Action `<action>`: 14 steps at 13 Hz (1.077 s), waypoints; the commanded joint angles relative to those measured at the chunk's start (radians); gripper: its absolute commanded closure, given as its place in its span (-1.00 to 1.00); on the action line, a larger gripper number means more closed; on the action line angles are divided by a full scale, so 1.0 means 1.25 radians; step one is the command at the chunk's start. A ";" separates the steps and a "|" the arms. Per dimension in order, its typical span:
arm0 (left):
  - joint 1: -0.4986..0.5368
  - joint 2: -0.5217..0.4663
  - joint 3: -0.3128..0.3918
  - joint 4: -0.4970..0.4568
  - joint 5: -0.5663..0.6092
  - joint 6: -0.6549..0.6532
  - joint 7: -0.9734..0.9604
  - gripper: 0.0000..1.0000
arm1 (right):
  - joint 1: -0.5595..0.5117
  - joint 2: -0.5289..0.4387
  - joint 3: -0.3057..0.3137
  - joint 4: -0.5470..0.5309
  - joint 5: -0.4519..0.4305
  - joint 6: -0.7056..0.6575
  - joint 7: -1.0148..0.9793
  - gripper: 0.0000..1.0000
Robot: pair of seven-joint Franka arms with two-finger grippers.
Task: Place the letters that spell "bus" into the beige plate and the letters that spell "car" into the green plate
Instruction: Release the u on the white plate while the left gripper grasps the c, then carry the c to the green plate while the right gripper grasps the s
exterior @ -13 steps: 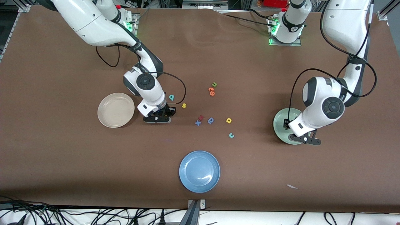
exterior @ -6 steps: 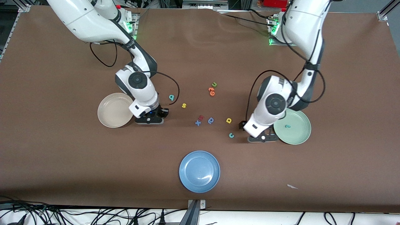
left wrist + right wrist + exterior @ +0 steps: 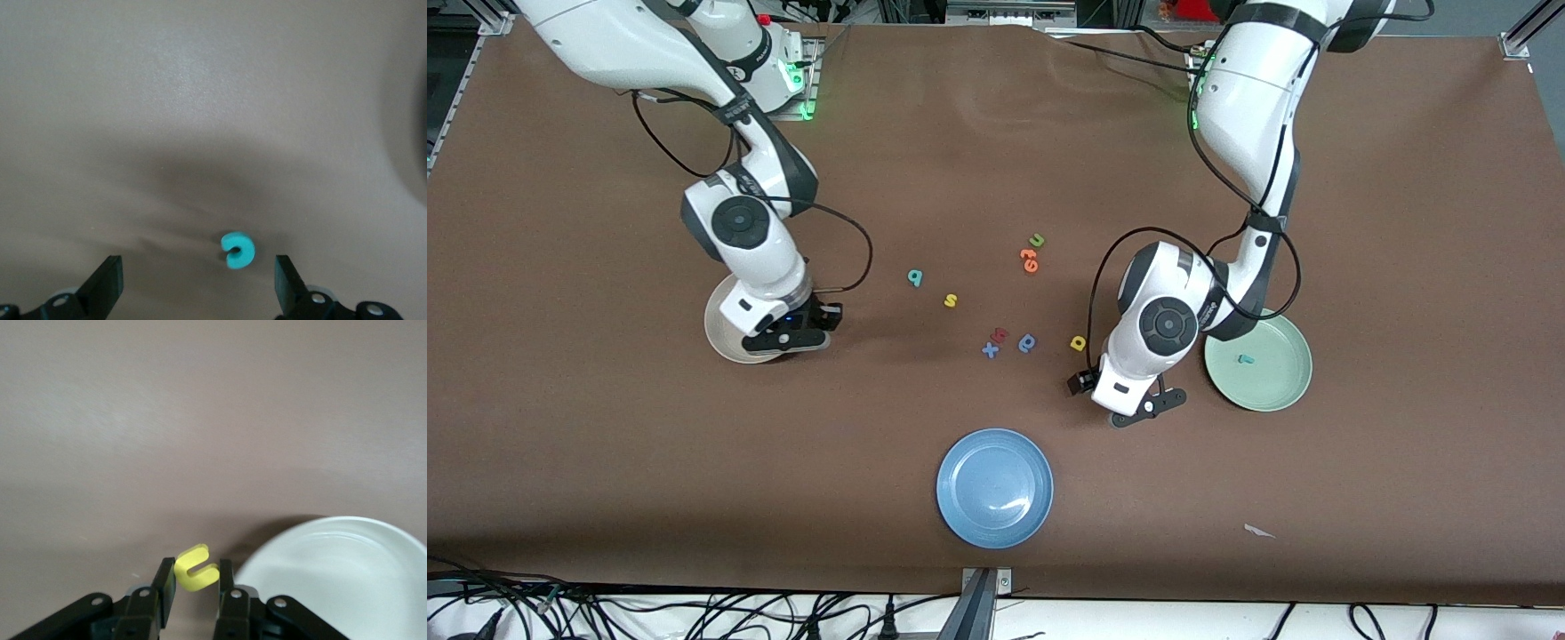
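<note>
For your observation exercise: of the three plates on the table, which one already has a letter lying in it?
The green plate, at the left arm's end: a teal letter lies in it. The blue plate shows none; the beige plate is partly hidden.

On my feed the brown table (image 3: 605,444) carries one blue plate (image 3: 994,487), sitting alone near the front camera's edge at about mid-table. Farther from the camera than the plate I see a blue round letter (image 3: 1028,343). Just beside it, toward the right arm's end, a red letter (image 3: 1000,334) touches a blue "x" (image 3: 990,350). Farther still lie the orange letters (image 3: 1030,260), with a green "u" (image 3: 1037,240) right against them. A white paper scrap (image 3: 1259,531) lies toward the left arm's end, near the camera's edge. Black cables (image 3: 694,613) run below that edge.
</note>
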 commanded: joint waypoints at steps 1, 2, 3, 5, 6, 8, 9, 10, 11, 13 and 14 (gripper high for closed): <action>-0.009 0.047 0.007 0.064 -0.020 -0.025 -0.093 -1.00 | -0.155 -0.024 0.096 -0.048 -0.008 -0.013 -0.098 0.90; -0.011 0.051 0.007 0.065 -0.020 -0.023 -0.104 -0.99 | -0.185 -0.021 0.113 -0.057 -0.008 -0.013 -0.109 0.83; -0.011 0.055 0.007 0.074 -0.020 -0.022 -0.118 -0.94 | -0.189 -0.020 0.113 -0.062 -0.008 -0.013 -0.105 0.42; -0.019 0.065 0.007 0.079 -0.020 -0.020 -0.151 -0.76 | -0.187 -0.019 0.113 -0.071 -0.008 -0.011 -0.089 -0.67; -0.022 0.067 0.007 0.079 -0.022 -0.020 -0.157 -0.65 | -0.187 -0.019 0.114 -0.072 -0.008 -0.011 -0.082 -0.97; -0.022 0.067 0.007 0.080 -0.022 -0.018 -0.167 -0.43 | -0.187 -0.020 0.114 -0.073 -0.008 -0.013 -0.081 -0.99; -0.022 0.067 0.006 0.080 -0.022 -0.018 -0.167 -0.29 | -0.185 -0.023 0.120 -0.072 -0.008 -0.014 -0.082 -1.00; -0.022 0.067 0.006 0.080 -0.022 -0.017 -0.169 -0.18 | -0.184 -0.025 0.135 -0.070 -0.007 -0.014 -0.079 -1.00; -0.022 0.069 0.006 0.080 -0.022 -0.016 -0.177 -0.10 | -0.183 -0.029 0.155 -0.065 -0.007 -0.019 -0.054 -1.00; -0.022 0.077 0.006 0.089 -0.022 -0.012 -0.182 -0.05 | -0.181 -0.024 0.189 -0.050 -0.003 -0.031 -0.019 -1.00; -0.022 0.087 0.006 0.097 -0.022 -0.011 -0.188 0.01 | -0.169 -0.021 0.192 -0.049 0.005 -0.031 -0.010 -1.00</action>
